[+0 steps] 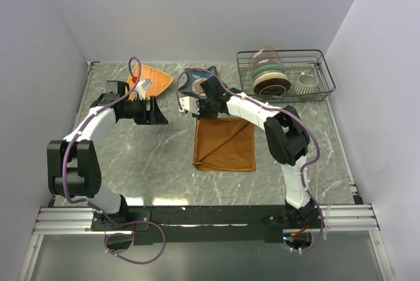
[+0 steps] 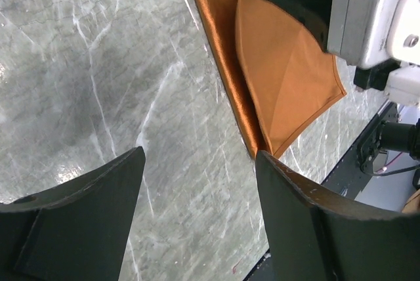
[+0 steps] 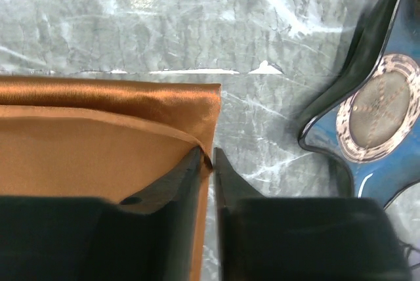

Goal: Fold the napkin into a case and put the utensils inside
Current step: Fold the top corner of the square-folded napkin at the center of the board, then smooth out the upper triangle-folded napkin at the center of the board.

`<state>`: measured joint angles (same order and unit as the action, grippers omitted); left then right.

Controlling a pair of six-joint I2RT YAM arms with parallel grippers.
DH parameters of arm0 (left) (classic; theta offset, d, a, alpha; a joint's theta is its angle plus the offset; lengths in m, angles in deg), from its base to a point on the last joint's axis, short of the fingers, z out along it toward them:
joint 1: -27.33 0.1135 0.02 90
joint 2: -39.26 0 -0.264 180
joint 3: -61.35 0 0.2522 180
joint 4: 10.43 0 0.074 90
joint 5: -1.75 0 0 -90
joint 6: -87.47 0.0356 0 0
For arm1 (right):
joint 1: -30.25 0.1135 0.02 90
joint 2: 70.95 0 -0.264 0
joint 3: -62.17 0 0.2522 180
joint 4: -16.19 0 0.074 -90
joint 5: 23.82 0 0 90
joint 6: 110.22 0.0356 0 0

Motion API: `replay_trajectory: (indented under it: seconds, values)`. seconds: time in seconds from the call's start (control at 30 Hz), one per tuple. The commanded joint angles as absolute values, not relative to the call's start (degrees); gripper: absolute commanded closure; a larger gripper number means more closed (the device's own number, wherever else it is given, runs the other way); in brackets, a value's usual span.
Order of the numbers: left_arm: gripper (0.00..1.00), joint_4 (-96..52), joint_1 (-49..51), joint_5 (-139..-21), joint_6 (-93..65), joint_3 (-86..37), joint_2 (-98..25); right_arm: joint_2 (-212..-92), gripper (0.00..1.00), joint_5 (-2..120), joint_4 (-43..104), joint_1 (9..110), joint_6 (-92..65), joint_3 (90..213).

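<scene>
The rust-orange napkin lies folded in the middle of the table, its top layer loose. It also shows in the left wrist view and the right wrist view. My right gripper is at the napkin's far left corner, shut on the edge of the top layer. My left gripper is open and empty over bare table, just left of the napkin. The orange woven plate looks empty, partly hidden by the left arm.
A blue star-shaped plate lies just behind the right gripper. A wire rack with bowls and a cup stands at the back right. Grey walls close in the left, back and right sides.
</scene>
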<state>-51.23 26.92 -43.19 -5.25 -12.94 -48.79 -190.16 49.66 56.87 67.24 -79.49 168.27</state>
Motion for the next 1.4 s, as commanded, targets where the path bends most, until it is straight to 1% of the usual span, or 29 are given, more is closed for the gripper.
replay_trajectory:
  seconds: [0.0, 0.03, 0.1, 0.13, 0.2, 0.3, 0.37, 0.43, 0.47, 0.5, 0.53, 0.6, 0.63, 0.67, 0.73, 0.77, 0.8, 0.9, 0.93, 0.97, 1.0, 1.03, 1.07, 1.13, 1.17, 1.23, 1.27, 1.33, 1.37]
  values:
    - [0.25, -48.36, 27.15, -40.96, -6.66, -12.52, -49.25, -190.92, 0.69, 49.3, 54.74, 67.96, -79.11, 170.59]
    - [0.25, -48.18, 27.15, -40.53, -7.01, -12.35, -49.25, -190.48, 0.65, 49.21, 54.74, 67.96, -78.85, 170.5]
    - [0.25, -47.05, 27.15, -39.82, -7.89, -11.83, -48.9, -189.17, 0.63, 49.3, 54.65, 67.95, -77.45, 170.41]
    - [0.25, -46.26, 27.15, -39.12, -8.15, -11.47, -48.37, -188.46, 0.59, 49.04, 54.47, 68.04, -76.92, 170.33]
    - [0.24, -43.97, 27.15, -38.42, -9.2, -9.99, -46.09, -185.49, 0.54, 49.48, 53.95, 67.61, -74.37, 169.45]
    - [0.24, -39.49, 27.15, -38.33, -9.91, -8.66, -42.31, -179.87, 0.42, 50.18, 52.37, 66.56, -69.81, 167.08]
    - [0.23, -38.34, 27.07, -39.99, -8.34, -8.92, -39.5, -177.04, 0.38, 50.71, 51.31, 65.41, -64.56, 166.02]
    - [0.23, -38.25, 25.58, -43.31, -4.84, -10.15, -36.26, -173.09, 0.25, 50.88, 51.39, 63.04, -57.19, 166.54]
    - [0.2, -38.25, 23.92, -45.25, -3.33, -11.2, -34.85, -170.99, 0.14, 50.88, 51.83, 62.16, -54.61, 167.07]
    - [0.12, -38.08, 23.03, -46.92, -1.14, -11.64, -33.53, -169.92, 0.05, 50.62, 53.23, 59.89, -52.15, 168.29]
    - [0.01, -37.38, 22.33, -48.68, 1.4, -11.99, -31.08, -168.95, 0.0, 49.75, 54.2, 58.83, -47.6, 168.91]
    - [0.01, -33.88, 21.27, -45.47, 3.35, -12.78, -28.43, -166.06, 0.0, 49.21, 56.91, 54.97, -40.92, 169.79]
    - [0.01, -30.98, 21.0, -44.14, 3.1, -12.96, -27.89, -165.52, 0.0, 53.13, 57.28, 54.51, -36.53, 169.45]
    - [0.01, -29.56, 21.0, -41.17, 3.18, -13.49, -27.8, -164.73, 0.0, 53.34, 58.24, 53.99, -35.35, 169.27]
    - [0.01, -25.44, 20.91, -39.39, -1.35, -13.32, -28.67, -164.46, 0.0, 47.14, 63.86, 50.58, -36.3, 169.01]
    - [0.01, -24.63, 20.91, -37.64, -2.08, -14.1, -29.55, -164.9, 0.0, 38.23, 65.88, 48.99, -36.57, 168.75]
    - [0.01, -24.63, 20.3, -33.1, -4.87, -14.72, -30.95, -165.51, 0.0, 35.62, 69.03, 47.93, -36.31, 168.4]
    - [0.01, -32.09, 15.21, -29.54, -7.88, -18.24, -38.33, -170.16, 0.0, 28.31, 75.7, 45.02, -33.58, 169.35]
    - [0.01, -31.14, 14.16, -29.1, -11.63, -17.63, -40.35, -171.39, 0.0, 26.38, 76.96, 44.32, -32.97, 169.36]
    - [0.01, -28.43, 12.49, -28.92, -14.89, -13.62, -40.63, -172.97, 0.0, 24.71, 77.58, 43.09, -32.44, 168.92]
    - [0.04, -19.36, 11.78, -28.92, -18.57, -11.06, -40.63, -173.51, 0.0, 22.43, 77.59, 42.56, -31.92, 167.44]
    - [0.09, -16.48, 10.9, -29.53, -24.01, -8.94, -41.16, -174.04, 0.0, 22.15, 77.41, 42.29, -31.13, 166.64]
    - [0.19, -14.71, 8.8, -30.06, -25.63, -6.57, -41.77, -174.56, 0.0, 21.88, 77.06, 41.86, -31.03, 165.76]
    - [0.29, -12.77, 7.12, -30.33, -29.58, -5.67, -44.83, -174.92, 0.0, 22.58, 75.83, 41.76, -30.95, 163.65]
    - [0.46, -12.41, 6.24, -30.85, -30.9, -4.71, -45.72, -175.09, 0.0, 22.76, 75.48, 41.76, -30.95, 163.12]
    - [0.67, -12.15, 6.23, -32.52, -34.23, -3.22, -47.04, -174.83, 0.02, 22.76, 74.52, 41.68, -30.68, 161.37]
    - [0.83, -13.8, 6.15, -36.27, -33.99, -2.34, -47.05, -174.48, 0.06, 23.02, 74.16, 41.68, -30.51, 160.75]
    - [0.84, -19.23, 5.8, -39.9, -32.51, -2.07, -47.22, -174.13, 0.11, 23.72, 73.63, 41.68, -30.33, 159.08]
    - [0.74, -21.53, 5.53, -43.56, -32.41, -2.33, -47.31, -173.87, 0.18, 23.9, 73.63, 41.68, -30.24, 158.47]
